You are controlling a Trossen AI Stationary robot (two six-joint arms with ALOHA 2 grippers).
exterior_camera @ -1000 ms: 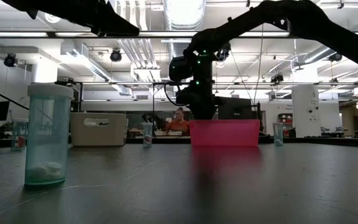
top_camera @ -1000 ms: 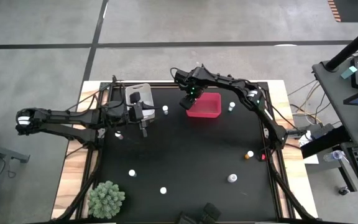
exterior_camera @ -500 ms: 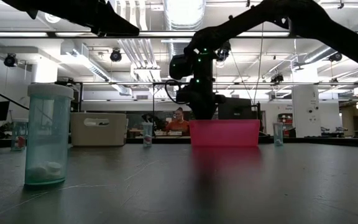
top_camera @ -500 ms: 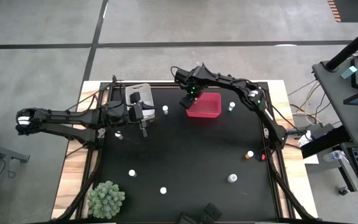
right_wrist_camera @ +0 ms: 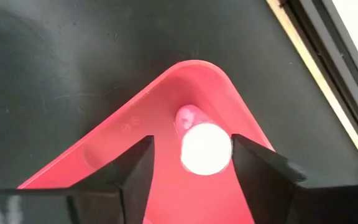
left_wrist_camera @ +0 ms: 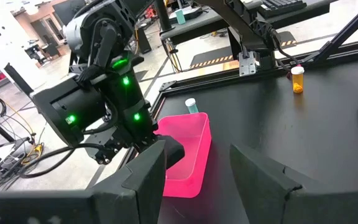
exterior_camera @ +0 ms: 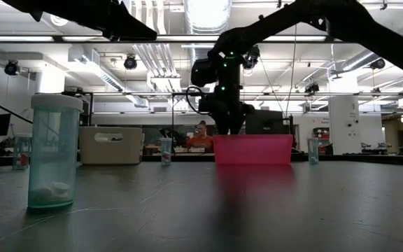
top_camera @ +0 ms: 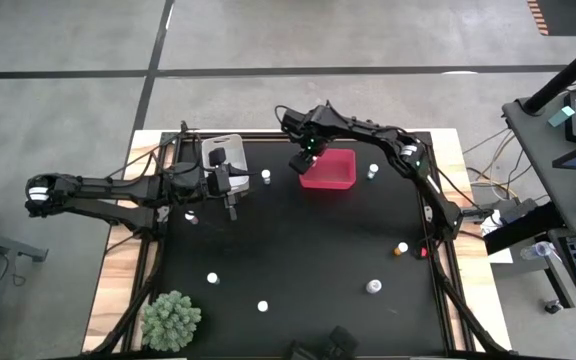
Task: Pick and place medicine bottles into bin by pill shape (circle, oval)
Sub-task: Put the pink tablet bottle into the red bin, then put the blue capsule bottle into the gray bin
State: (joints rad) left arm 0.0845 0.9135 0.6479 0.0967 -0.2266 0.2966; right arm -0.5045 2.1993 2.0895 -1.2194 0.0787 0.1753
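My right gripper [right_wrist_camera: 191, 144] is open above the far left corner of the red bin [top_camera: 333, 170]. A white-capped bottle [right_wrist_camera: 205, 148] lies below and between its fingers, inside that corner [right_wrist_camera: 191, 74]; I cannot tell whether a finger touches it. My left gripper [left_wrist_camera: 194, 180] is open and empty, above the table just in front of the clear bin [top_camera: 220, 150]. Several white-capped bottles stand on the black table, among them one [top_camera: 266, 176] between the bins, one [top_camera: 372, 172] right of the red bin and an orange one [top_camera: 401, 247].
A green spiky plant [top_camera: 172, 318] stands at the near left corner. More bottles stand near the front [top_camera: 212, 278], [top_camera: 262, 305], [top_camera: 373, 286]. A teal bottle [exterior_camera: 54, 150] is close to the low camera. A person sits in the room behind the table [exterior_camera: 201, 136].
My right gripper's wrist has risen a little over the red bin's far left corner.
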